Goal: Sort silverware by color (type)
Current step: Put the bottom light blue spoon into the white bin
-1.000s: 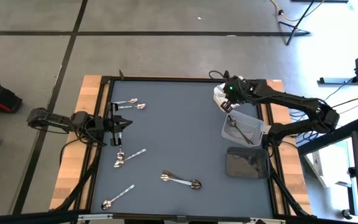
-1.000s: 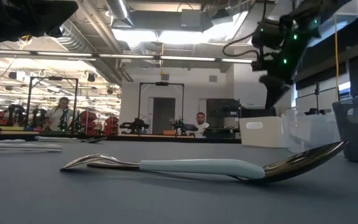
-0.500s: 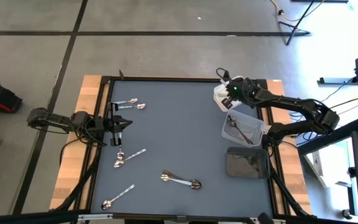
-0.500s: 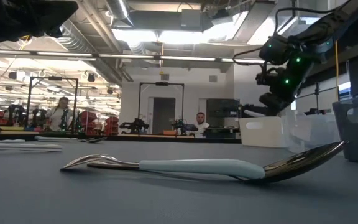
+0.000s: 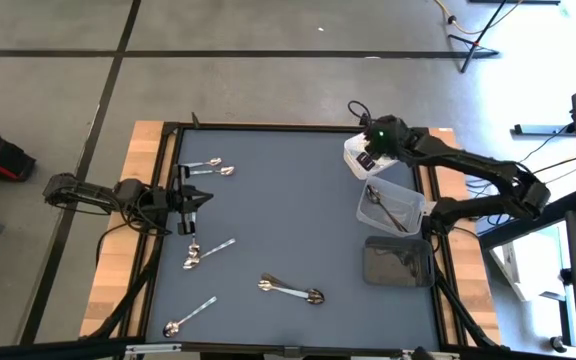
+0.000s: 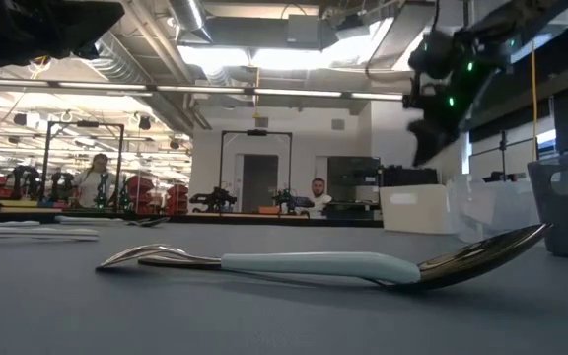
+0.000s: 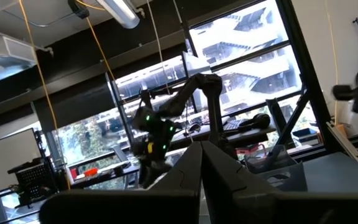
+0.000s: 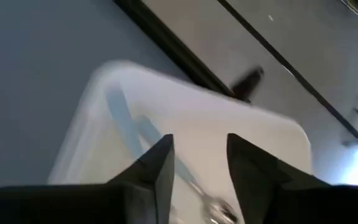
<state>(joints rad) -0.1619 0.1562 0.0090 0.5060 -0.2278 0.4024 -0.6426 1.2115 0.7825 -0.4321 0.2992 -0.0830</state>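
Observation:
Several small spoons lie flat on the grey mat: a pair near the far left corner, a pair at mid left, a pair near the middle front, and a single one at the near left. The low view shows one with a pale blue handle. My right gripper hangs open over the white bin, where pale-handled pieces lie. A spoon lies in the clear bin. My left gripper waits shut at the left edge, clear of the spoons.
Three bins stand along the right edge: the white bin farthest, the clear bin in the middle, the dark bin nearest. The mat's black frame and wooden table border surround it. People sit far behind in the room.
My right gripper has stayed over the white bin, dipping and tipping toward it half a second ago, then rising again to a higher position. The spoons on the mat have not moved.

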